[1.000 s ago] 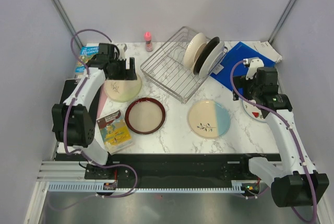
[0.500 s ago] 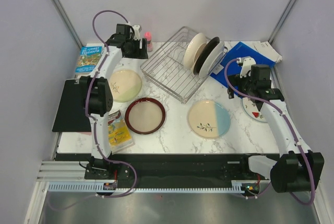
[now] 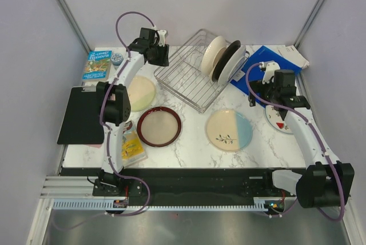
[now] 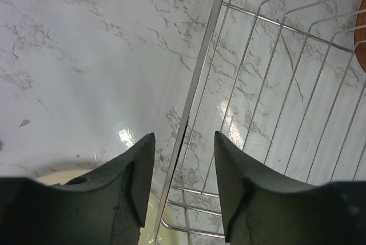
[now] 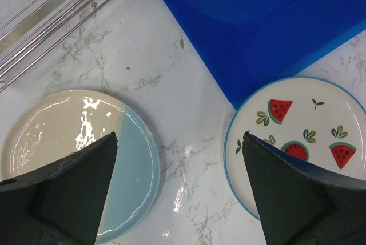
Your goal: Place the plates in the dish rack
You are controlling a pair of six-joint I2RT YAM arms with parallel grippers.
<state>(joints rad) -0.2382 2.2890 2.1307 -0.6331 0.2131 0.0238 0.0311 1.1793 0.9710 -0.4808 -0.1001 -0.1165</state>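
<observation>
Top external view: silver wire-grid dish rack [image 3: 189, 79] stands at the rear centre of the white marbled desk [image 3: 194, 142]; a plain cream round plate [image 3: 216, 48] and a black round plate [image 3: 227, 59] stand upright in its far-right slots. Four plates lie flat on the desk: dark-red-rimmed cream plate [image 3: 159, 126] and pale yellow plate [image 3: 141, 92] to the left of the rack; cream-and-light-blue plate with twig motif [image 3: 229, 129] in front of it; white plate with red watermelon shapes [image 3: 280, 120] at the right, beside a flat blue folder [image 3: 280, 55].

Left wrist view: left hand [image 4: 184, 139] is partly spread, fingers astride the rack's rim wire without touching it; it grasps nothing.

Right wrist view: right hand [image 5: 178, 137] is spread wide and empty, above bare desk between the twig-motif plate and the watermelon plate.
</observation>
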